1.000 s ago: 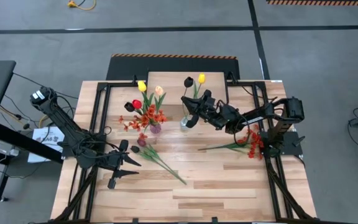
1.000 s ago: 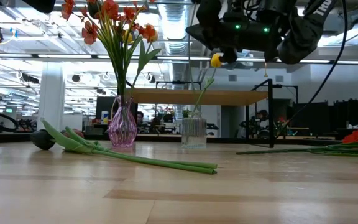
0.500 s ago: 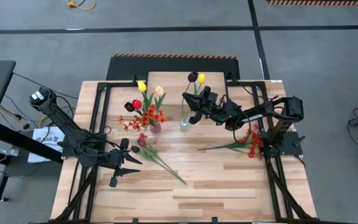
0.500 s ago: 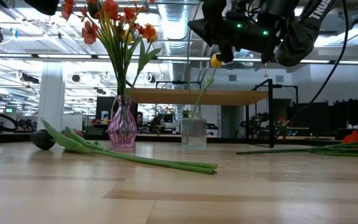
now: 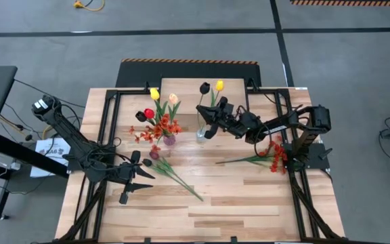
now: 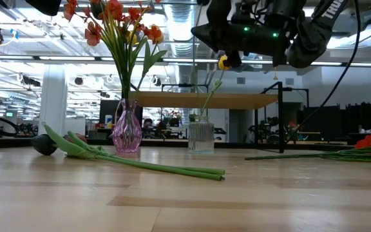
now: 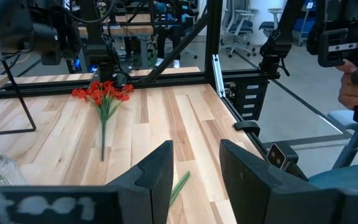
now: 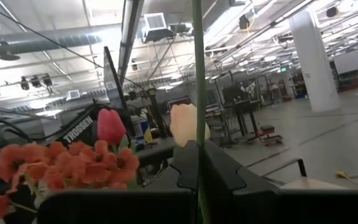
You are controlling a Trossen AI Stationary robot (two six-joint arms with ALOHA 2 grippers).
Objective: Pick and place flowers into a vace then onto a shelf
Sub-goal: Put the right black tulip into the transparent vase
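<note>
High view: right tool (image 5: 205,116) clamped on dark tulip stem (image 5: 210,102), clear vase (image 5: 201,135) right below; left tool (image 5: 128,184) parked half-open, nothing gripped.

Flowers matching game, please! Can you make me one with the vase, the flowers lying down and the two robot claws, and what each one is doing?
Things:
1. purple vase
2. right gripper
3. loose tulips
4. left gripper

What they are doing:
A. lying flat on the table
B. shut on a green stem
C. holding orange-red blossoms
D. open, with nothing in it

Pairs: 1-C, 2-B, 3-A, 4-D
</note>
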